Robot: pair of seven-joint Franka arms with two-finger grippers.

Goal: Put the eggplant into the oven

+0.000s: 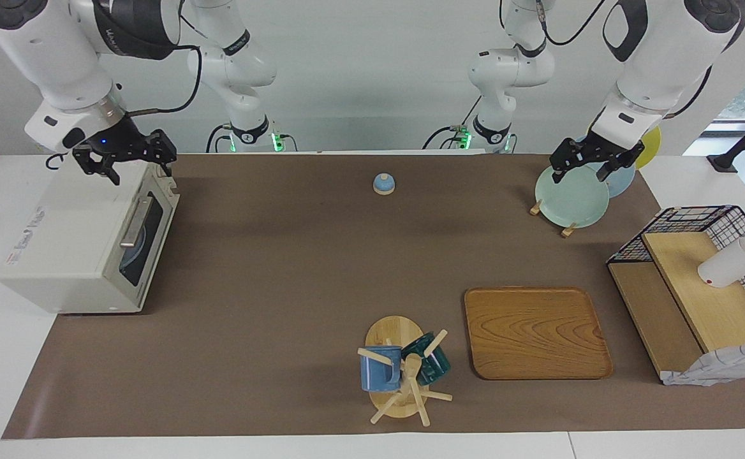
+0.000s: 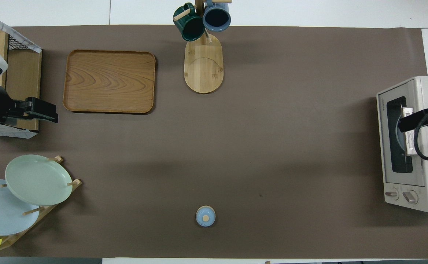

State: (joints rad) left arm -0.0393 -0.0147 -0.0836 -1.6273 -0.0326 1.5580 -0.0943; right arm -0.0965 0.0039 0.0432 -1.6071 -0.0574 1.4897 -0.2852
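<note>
The off-white oven [image 1: 73,248] stands at the right arm's end of the table, also in the overhead view [image 2: 424,146]. Its dark glass door is shut, with the silver handle [image 1: 135,223] up against the body. A bluish round shape shows dimly through the glass. The eggplant is not in view. My right gripper [image 1: 131,167] is open and empty in the air over the oven's top edge, and one of its fingers lies over the handle in the overhead view [image 2: 408,121]. My left gripper [image 1: 586,171] is open and empty over the plate rack and waits.
A plate rack with a pale green plate [image 1: 570,201] stands near the left arm's base. A wire shelf rack [image 1: 698,274] with a white cup, a wooden tray [image 1: 535,331] and a mug tree [image 1: 401,370] lie farther out. A small blue lidded pot [image 1: 383,183] sits mid-table.
</note>
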